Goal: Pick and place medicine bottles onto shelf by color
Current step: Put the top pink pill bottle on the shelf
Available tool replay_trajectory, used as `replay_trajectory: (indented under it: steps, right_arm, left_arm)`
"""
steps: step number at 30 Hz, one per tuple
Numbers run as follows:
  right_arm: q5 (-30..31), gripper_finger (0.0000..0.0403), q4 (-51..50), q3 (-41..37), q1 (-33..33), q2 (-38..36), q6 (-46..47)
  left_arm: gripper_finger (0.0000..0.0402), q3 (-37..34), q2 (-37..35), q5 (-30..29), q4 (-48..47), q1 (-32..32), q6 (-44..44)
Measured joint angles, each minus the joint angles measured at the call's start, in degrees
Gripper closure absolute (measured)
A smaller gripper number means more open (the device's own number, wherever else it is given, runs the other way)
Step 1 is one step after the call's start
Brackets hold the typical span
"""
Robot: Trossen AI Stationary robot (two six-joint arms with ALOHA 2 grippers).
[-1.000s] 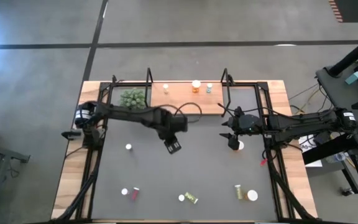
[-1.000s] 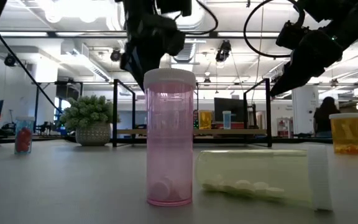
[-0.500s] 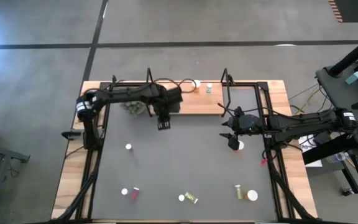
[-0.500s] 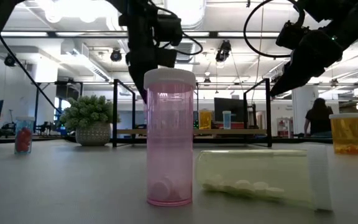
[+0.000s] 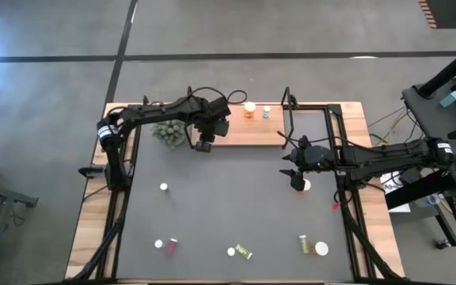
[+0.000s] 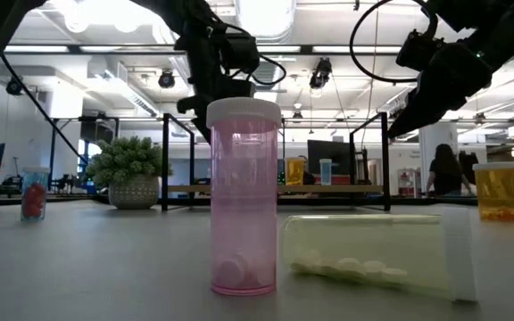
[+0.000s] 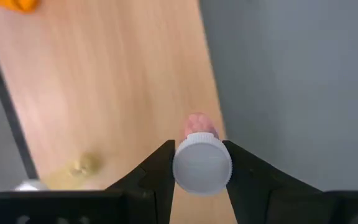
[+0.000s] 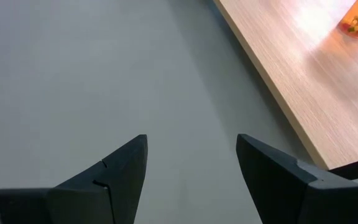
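We see the left gripper [image 7: 202,167] pinching a pink medicine bottle [image 7: 202,163] by its cap, the shelf [image 7: 117,87] directly beneath; the right gripper [image 8: 191,163] hangs spread, holding nothing.

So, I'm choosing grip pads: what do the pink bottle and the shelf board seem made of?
The pink bottle looks like clear tinted plastic, smooth and glossy: pills show through its wall, and its cap is opaque white. The shelf board looks like light wood or wood laminate, matte, with fine straight grain lines.
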Motion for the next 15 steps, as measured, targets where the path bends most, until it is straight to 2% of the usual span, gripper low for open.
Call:
replay_trajectory:
  steps: [6,15]
  right_arm:
    - [0.00,0.0165,-0.01,0.02,0.00,0.01,0.00]
    - [0.00,0.0165,-0.01,0.02,0.00,0.00,0.00]
  left_arm:
    - [0.0297,1.06,3.24,0.17,2.44,0.61,1.24]
    - [0.0297,9.08,9.21,0.14,1.24,1.71,1.86]
